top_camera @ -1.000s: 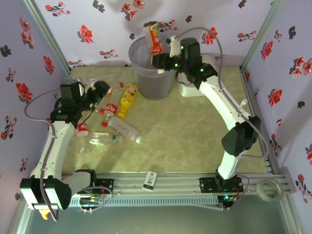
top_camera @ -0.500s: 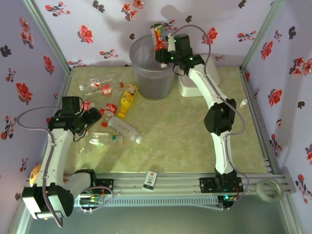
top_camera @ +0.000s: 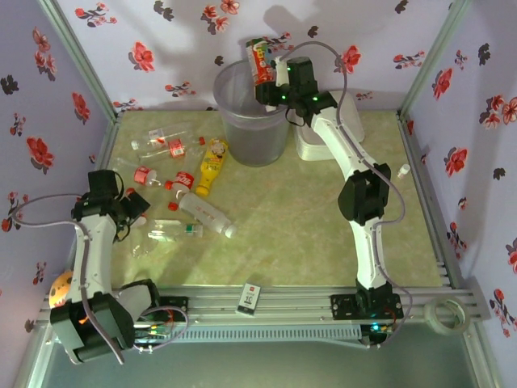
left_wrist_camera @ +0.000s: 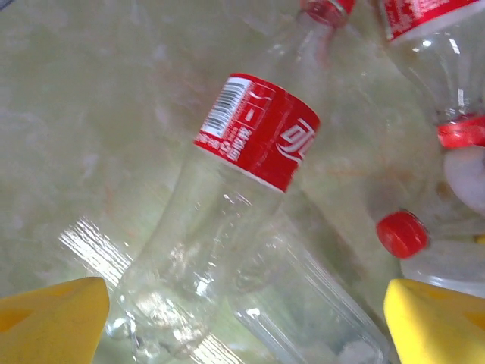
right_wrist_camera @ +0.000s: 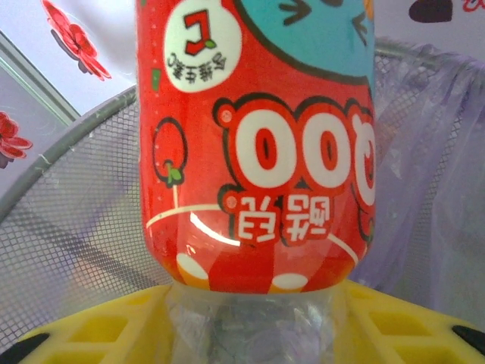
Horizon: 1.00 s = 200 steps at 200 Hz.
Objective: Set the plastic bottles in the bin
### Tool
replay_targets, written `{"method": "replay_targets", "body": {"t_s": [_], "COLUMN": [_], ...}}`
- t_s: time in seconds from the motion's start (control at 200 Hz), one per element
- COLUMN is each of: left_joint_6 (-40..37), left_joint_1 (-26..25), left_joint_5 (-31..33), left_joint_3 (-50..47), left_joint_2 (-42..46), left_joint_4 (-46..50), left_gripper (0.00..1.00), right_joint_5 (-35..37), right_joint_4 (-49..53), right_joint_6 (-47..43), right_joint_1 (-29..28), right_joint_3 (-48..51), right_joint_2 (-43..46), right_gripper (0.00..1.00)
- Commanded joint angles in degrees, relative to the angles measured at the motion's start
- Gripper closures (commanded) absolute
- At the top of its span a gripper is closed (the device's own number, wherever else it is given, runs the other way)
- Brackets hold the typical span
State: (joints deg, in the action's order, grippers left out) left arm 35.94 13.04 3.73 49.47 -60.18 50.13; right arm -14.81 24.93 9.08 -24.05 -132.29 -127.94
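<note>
Left arm [top_camera: 87, 250] retreated | left end effector [left_wrist_camera: 242, 322] agape | right end effector [right_wrist_camera: 250, 326] grips red-labelled bottle [right_wrist_camera: 258, 152] over bin [top_camera: 242, 133]

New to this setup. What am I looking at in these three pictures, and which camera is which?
Two white robot arms are bolted at the near edge of a pale green table, each ending in a two-finger gripper. The wide picture comes from a fixed camera above; the other two come from cameras on the wrists. The right gripper holds a red-labelled plastic bottle above the tall translucent grey bin. The left gripper, open, hovers over a clear bottle with a red label. More clear bottles and a yellow squeeze bottle lie on the table.
</note>
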Motion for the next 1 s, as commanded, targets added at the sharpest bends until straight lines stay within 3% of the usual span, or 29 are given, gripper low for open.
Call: {"method": "replay_targets", "body": {"t_s": [0.0,0.32,0.695,0.84,0.995], "left_joint_6": [-2.75,-4.45,-7.32,-9.02,-13.18], "left_joint_1": [1.70,3.16,3.56,3.76,4.93], "left_joint_5": [1.15,-1.76,-0.56,0.07,1.71], "left_joint_3": [-1.27,-2.54,-1.50,1.49,4.80], "left_joint_2": [-2.94,-9.11,-12.51,-11.52,-11.36], "left_joint_4": [-3.25,-7.76,-8.52,-6.81,-3.89], "left_gripper": [0.03,0.00,0.00,0.00,0.00], "right_joint_5": [0.04,-0.20,-1.41,-1.28,0.67], "right_joint_4": [2.41,2.80,4.74,7.03,6.66], "right_joint_6": [-1.06,-2.06,-1.97,-1.49,-1.52], "right_joint_1": [-0.29,-0.34,-0.38,-0.39,-0.30], "right_joint_3": [1.78,-1.01,-6.87,-3.96,7.27], "right_joint_2": [-1.23,-1.02,4.64,8.97,17.93], "right_gripper": [0.39,0.30,0.24,0.23,0.23]}}
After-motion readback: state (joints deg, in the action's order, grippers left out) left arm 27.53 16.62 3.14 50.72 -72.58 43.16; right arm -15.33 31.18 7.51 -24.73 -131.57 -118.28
